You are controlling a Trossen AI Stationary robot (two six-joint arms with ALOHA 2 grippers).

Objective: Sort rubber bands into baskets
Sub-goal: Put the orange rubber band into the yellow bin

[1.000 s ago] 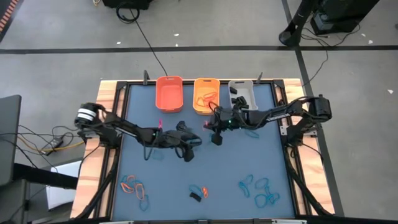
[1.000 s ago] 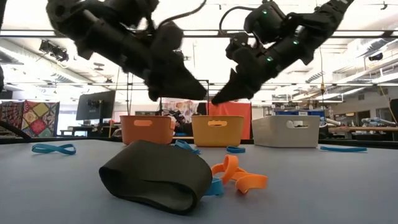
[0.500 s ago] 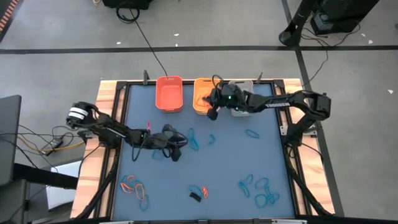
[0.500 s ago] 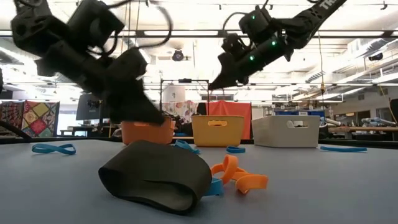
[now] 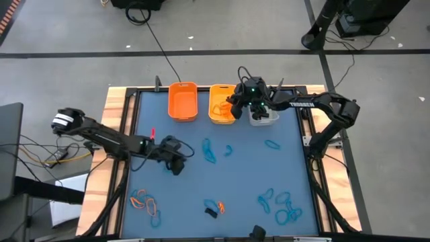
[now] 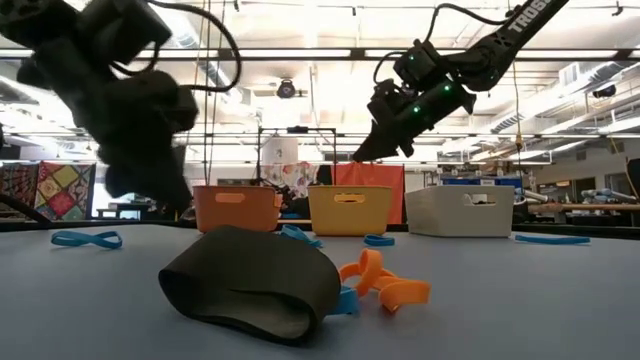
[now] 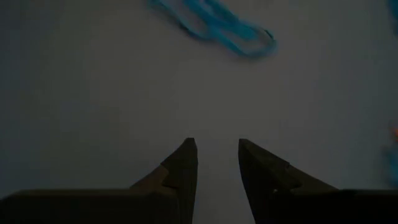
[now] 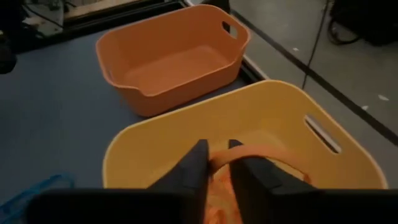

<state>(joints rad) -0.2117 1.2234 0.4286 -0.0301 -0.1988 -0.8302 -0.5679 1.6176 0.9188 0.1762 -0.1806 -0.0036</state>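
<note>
Three baskets stand in a row at the far edge: orange (image 5: 182, 101), yellow-orange (image 5: 222, 102) and grey-white (image 5: 263, 113), the last partly under my right arm. My right gripper (image 5: 234, 111) (image 8: 217, 152) hangs over the yellow-orange basket (image 8: 249, 118), its fingers a little apart. Orange rubber bands (image 8: 267, 154) lie in that basket. My left gripper (image 5: 176, 165) (image 7: 217, 149) is open over bare table left of centre, nothing between its fingers. Blue rubber bands (image 5: 209, 151) (image 7: 214, 22) lie flat on the table beyond it. My right gripper points slanting down into the yellow-orange basket, with the loop of an orange band (image 8: 249, 152) just past its fingertips. Whether the fingers touch that band, I cannot tell.
More bands lie near the front edge: an orange and blue cluster (image 5: 144, 202), a black and an orange one (image 5: 215, 208), a blue cluster (image 5: 282, 205). Another blue band (image 5: 272, 143) lies at the right. The low view has a wide black band (image 6: 250, 285) close up.
My right gripper has gone from the table's middle toward the far edge and a little up, and now hangs over the yellow-orange basket. My left gripper has drawn back toward the table's left edge, sinking slightly and rolling about its own axis.
</note>
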